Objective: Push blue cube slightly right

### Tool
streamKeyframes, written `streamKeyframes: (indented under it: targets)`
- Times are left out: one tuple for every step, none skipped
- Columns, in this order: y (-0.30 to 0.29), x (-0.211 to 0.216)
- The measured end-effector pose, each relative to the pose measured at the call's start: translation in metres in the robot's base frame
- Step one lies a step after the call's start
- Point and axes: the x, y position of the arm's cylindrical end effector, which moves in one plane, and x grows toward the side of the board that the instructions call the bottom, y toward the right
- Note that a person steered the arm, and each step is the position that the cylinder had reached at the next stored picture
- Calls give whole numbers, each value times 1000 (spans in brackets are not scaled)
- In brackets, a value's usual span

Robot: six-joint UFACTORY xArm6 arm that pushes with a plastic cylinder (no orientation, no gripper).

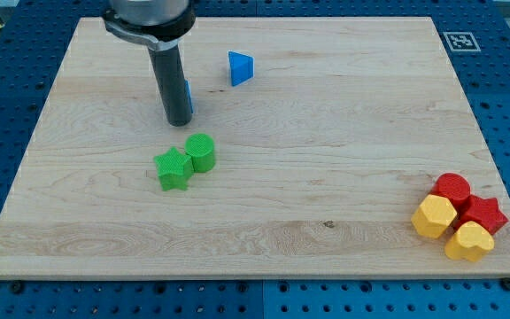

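Note:
The blue cube [188,96] is almost wholly hidden behind the dark rod; only a thin blue sliver shows at the rod's right edge, in the upper left part of the wooden board [326,133]. My tip [177,122] rests on the board right in front of the cube, at its left and lower side, seemingly touching it. A blue triangular block [240,68] lies apart, up and to the right of the cube.
A green star block [173,169] and a green cylinder [200,151] touch each other below my tip. At the lower right corner sit a red cylinder [452,189], a red star [484,213], a yellow hexagon [434,216] and a yellow heart [468,240], clustered.

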Motion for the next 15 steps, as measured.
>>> streamKeyframes:
  targets:
    - [-1,-13]
    - [-3,-34]
    - [-3,-57]
    - [-15,-62]
    - [-67,-62]
    - [-98,-98]
    - [-99,-113]
    - [-99,-103]
    - [-96,-102]
    - [-84,-102]
    - [-61,-102]
    - [-33,-102]
    - [-17,-102]
    - [-23,-102]
    - [-56,-99]
